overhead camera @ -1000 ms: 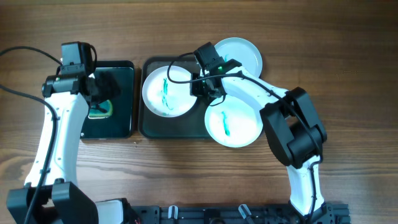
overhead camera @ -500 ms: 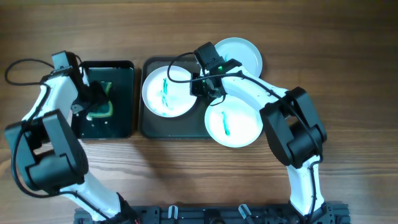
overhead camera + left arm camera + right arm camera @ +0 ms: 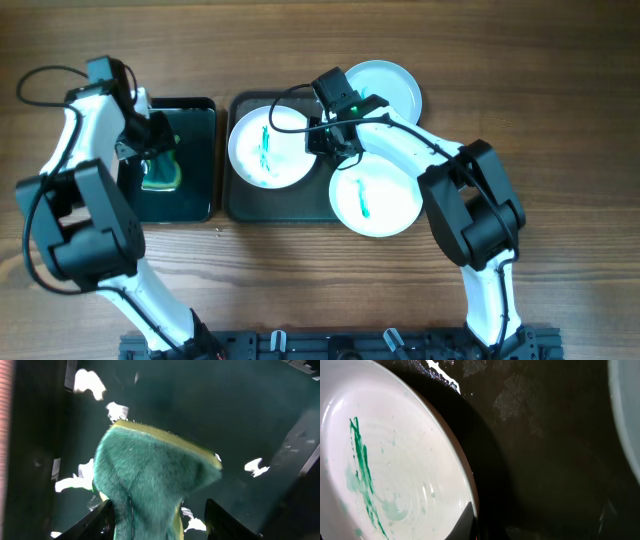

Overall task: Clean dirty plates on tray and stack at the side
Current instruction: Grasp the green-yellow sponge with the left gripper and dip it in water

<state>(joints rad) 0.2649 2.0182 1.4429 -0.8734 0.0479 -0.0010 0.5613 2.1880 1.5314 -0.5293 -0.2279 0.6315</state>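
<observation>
The dark green-grey tray point(image 3: 300, 205) holds a white plate point(image 3: 262, 150) with a teal smear, also in the right wrist view point(image 3: 395, 465). A second smeared plate point(image 3: 385, 205) overlaps the tray's right rim. A third plate point(image 3: 390, 85), with a small teal smear showing, lies at the back right. My right gripper point(image 3: 325, 140) is shut, with one fingertip point(image 3: 465, 520) at the first plate's right rim, over the tray floor point(image 3: 545, 450). My left gripper point(image 3: 155, 150) is open and straddles a green and yellow sponge point(image 3: 150, 470), its left finger point(image 3: 102, 520) against it.
The sponge point(image 3: 160, 178) lies in a smaller black tray point(image 3: 195, 195) left of the big tray. Its wet floor point(image 3: 225, 405) shows bright glints. Cables run over both arms. The wooden table point(image 3: 560, 120) surrounds both trays.
My left arm has swung round and its gripper has come down over the sponge in the black tray. My right arm and the plates have not moved.
</observation>
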